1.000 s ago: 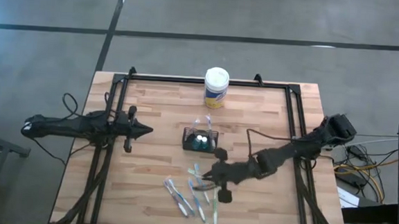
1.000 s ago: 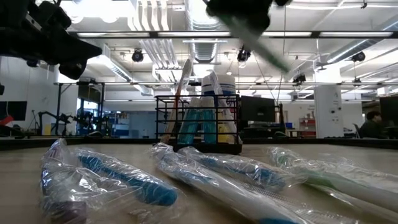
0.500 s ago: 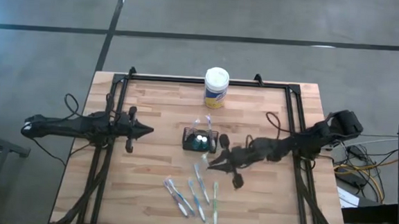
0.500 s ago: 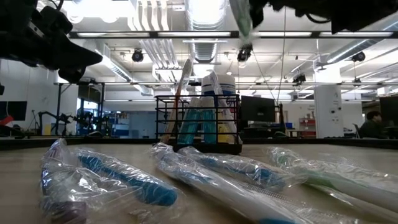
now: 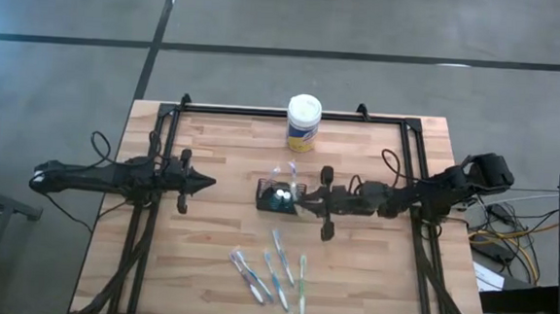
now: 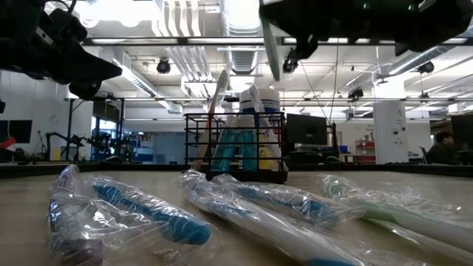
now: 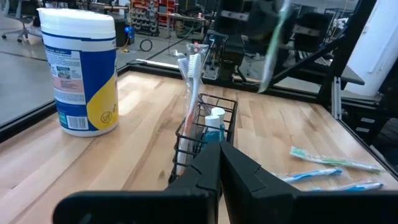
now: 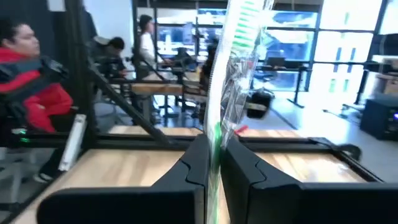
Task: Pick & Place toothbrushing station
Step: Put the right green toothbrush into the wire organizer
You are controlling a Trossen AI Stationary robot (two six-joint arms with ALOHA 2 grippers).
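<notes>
My right gripper (image 5: 308,202) hangs above the wooden surface (image 5: 221,163), just beside the black wire caddy (image 5: 281,195) on its right side, and it is clamped tight on a wrapped green toothbrush (image 8: 231,68). In my right wrist view the brush stands up between my two dark fingers (image 8: 193,168), its clear wrapper crinkled around the green-and-white head. From the low view the same brush (image 6: 270,48) hangs tilted, above the caddy (image 6: 238,146) and a little to one side; whether it is directly over the basket I cannot tell from there.

The caddy stands upright near the middle of the surface, holding two wrapped toothbrushes (image 7: 189,87) that lean out of it and two small white-capped tubes (image 5: 282,192). Five more wrapped toothbrushes (image 5: 271,271) lie loose on the wood nearer the front edge, well apart from the caddy. A white-lidded canister (image 5: 304,122) with a yellow label stands near the far edge.

My left gripper (image 5: 207,182) waits with its fingers pressed together and empty, to the left of the caddy and pointing toward it.
</notes>
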